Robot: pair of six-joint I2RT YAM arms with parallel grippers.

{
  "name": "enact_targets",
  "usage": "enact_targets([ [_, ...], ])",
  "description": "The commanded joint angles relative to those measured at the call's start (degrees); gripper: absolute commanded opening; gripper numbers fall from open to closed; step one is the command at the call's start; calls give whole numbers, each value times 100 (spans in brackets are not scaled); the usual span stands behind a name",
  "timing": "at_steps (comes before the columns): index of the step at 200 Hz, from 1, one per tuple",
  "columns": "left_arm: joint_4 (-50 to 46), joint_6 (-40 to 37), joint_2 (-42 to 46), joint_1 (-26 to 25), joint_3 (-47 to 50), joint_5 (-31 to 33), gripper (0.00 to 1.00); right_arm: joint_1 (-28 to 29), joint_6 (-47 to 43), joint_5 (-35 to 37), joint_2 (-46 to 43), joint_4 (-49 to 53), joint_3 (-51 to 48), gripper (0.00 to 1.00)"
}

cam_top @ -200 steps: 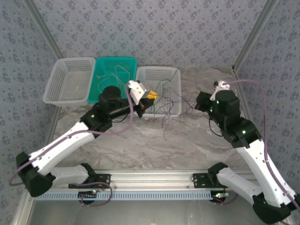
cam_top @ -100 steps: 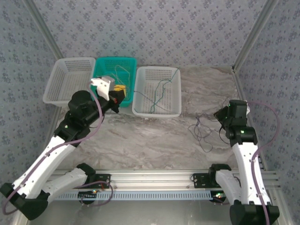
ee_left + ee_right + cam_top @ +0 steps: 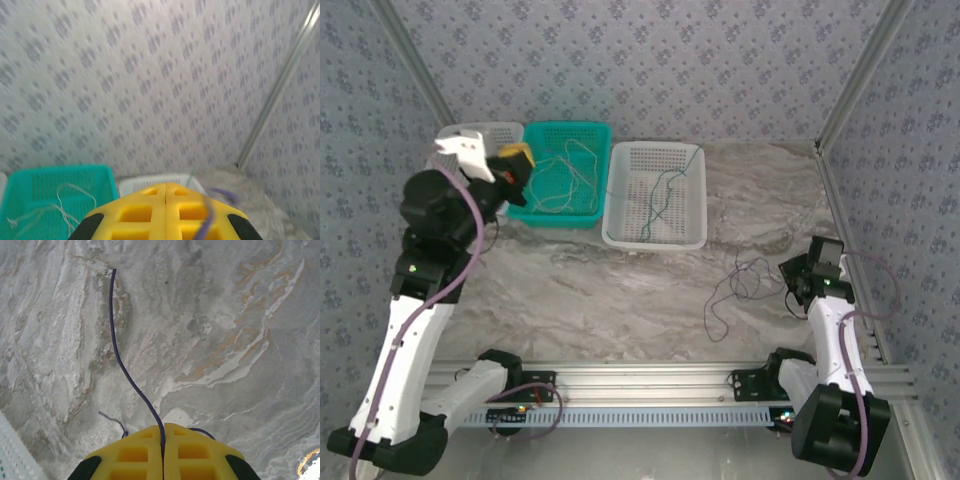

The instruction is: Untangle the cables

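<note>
My right arm folds low, near-right of the white mesh basket, its right gripper pinching a thin dark cable on the marbled table. My left arm rears tall left of that basket, left gripper pressed shut. A green cable lies inside the basket; a cream cable loops in the adjoining teal basket.

Left arm stands tall, elbow bent; my left gripper is held high, jaws pressed together. Right arm is folded low; right gripper pinches a dark cable running ahead of its tips.

Dk grey cable on table; cream, green apart.
</note>
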State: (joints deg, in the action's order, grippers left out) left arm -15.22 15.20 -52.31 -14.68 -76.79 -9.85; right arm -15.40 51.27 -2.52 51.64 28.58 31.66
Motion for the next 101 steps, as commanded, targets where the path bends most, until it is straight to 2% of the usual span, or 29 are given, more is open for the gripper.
enact_targets([
  [1,94,302,-88,490,-504,-132,0,-237,112,-164,140,-241,-206,0],
  [21,107,437,-261,811,-899,-193,0,-353,131,-217,222,-356,-335,0],
  [49,125,391,-742,944,-1453,-429,0,-368,143,-378,308,-652,-441,0],
  [81,182,155,-1432,1317,-2211,-332,0,-345,69,-629,462,-822,-386,0],
  [101,129,-128,-1887,1570,-2697,1,0,-352,-15,-678,464,-746,-295,0],
])
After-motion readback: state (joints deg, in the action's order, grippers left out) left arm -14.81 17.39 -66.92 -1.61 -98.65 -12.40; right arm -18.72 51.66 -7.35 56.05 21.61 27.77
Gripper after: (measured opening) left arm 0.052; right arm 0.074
